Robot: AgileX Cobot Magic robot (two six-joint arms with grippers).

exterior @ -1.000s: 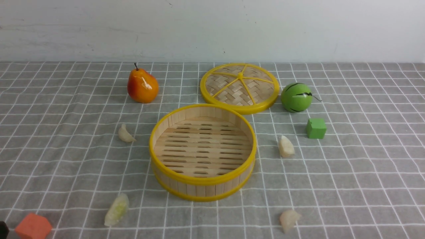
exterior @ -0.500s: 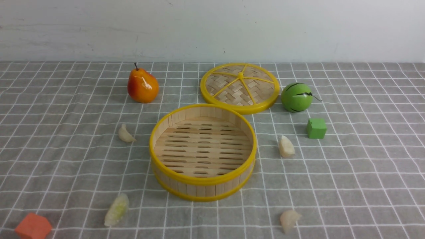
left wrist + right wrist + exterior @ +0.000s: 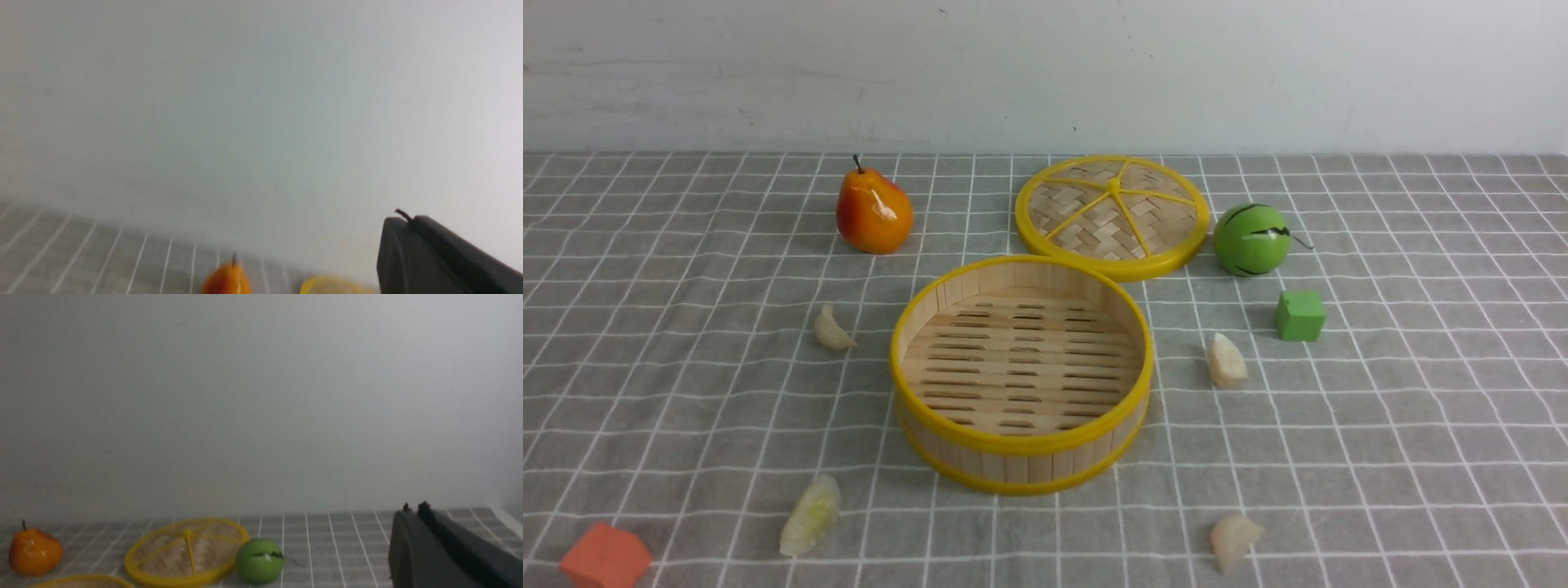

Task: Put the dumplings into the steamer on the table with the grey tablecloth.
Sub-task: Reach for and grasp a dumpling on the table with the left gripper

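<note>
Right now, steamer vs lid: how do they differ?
The steamer is a deep basket with an upright slat wall; the lid is flat. The steamer's floor is slatted; the lid is woven with yellow spokes. The steamer sits nearer the camera, the lid behind it. Both are round with yellow rims.

I can read no text, label, brand, number or sign in any of my views. The steamer (image 3: 1021, 467) and lid (image 3: 1112, 214) are unmarked. The green ball (image 3: 1251, 240) has black stripes, not letters.
</note>
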